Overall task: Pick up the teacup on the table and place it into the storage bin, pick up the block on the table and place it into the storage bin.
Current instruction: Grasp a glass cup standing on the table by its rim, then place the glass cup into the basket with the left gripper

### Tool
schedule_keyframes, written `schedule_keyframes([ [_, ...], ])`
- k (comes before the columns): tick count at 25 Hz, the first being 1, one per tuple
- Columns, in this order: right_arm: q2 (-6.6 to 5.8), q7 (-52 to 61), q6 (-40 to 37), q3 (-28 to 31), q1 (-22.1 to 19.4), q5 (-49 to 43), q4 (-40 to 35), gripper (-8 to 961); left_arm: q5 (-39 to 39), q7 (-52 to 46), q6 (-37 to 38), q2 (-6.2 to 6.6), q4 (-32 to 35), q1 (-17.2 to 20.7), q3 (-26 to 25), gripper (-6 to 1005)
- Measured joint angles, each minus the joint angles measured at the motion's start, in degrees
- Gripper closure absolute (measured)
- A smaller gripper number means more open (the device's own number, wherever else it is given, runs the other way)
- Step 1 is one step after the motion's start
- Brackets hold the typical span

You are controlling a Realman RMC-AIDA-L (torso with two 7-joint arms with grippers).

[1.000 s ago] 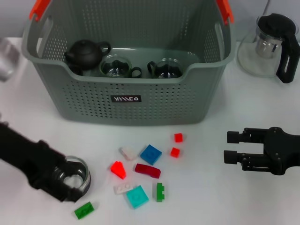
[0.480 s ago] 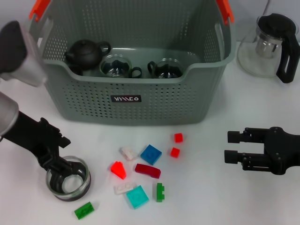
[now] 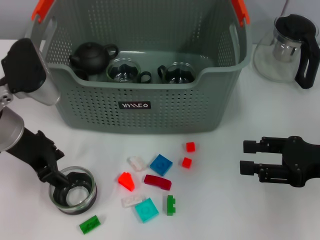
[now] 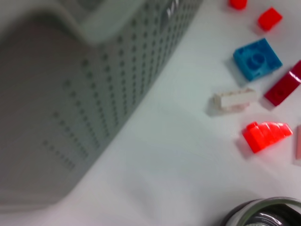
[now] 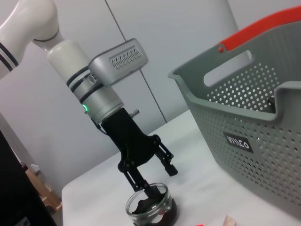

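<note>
A glass teacup (image 3: 74, 195) stands on the white table at the front left, also seen as teacup (image 5: 150, 209) and as a rim (image 4: 263, 214). My left gripper (image 3: 67, 181) sits at its far-left rim, open, with one finger dipping into the cup; the right wrist view shows this left gripper (image 5: 157, 181) spread. Loose blocks lie in the middle: a blue block (image 3: 161, 164), a red wedge (image 3: 126, 180), a dark red block (image 3: 157, 182) and a cyan block (image 3: 146, 209). The storage bin (image 3: 135, 107) stands behind them. My right gripper (image 3: 246, 157) rests open at the right.
Inside the bin are a black teapot (image 3: 92, 56) and two glass cups (image 3: 124, 70). A glass pitcher (image 3: 290, 50) with a black handle stands at the back right. A green block (image 3: 90, 224) lies by the front edge. The bin wall (image 4: 70, 94) is close to my left wrist.
My left arm has swung downward, and its grey housing now shows at the upper left. The gripper now stands at the teacup's rim. The cup, the blocks and the right arm have not moved.
</note>
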Motion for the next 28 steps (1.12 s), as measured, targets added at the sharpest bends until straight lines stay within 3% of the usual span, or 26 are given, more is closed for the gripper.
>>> schedule_keyframes([
  [12, 0.00, -0.02, 0.08, 0.00, -0.21, 0.00, 0.00, 253, 0.82, -3.30, -3.52, 0.06, -4.60, -0.63, 0.93, 303],
  [23, -0.01, -0.01, 0.08, 0.00, -0.23, 0.00, 0.00, 253, 1.00, -4.24, -3.46, 0.19, -4.67, -0.80, 0.77, 529],
  [28, -0.08, 0.00, 0.08, 0.00, -0.05, -0.01, 0.00, 253, -0.11, -3.88, -2.85, 0.50, -4.29, -0.84, -0.36, 702],
])
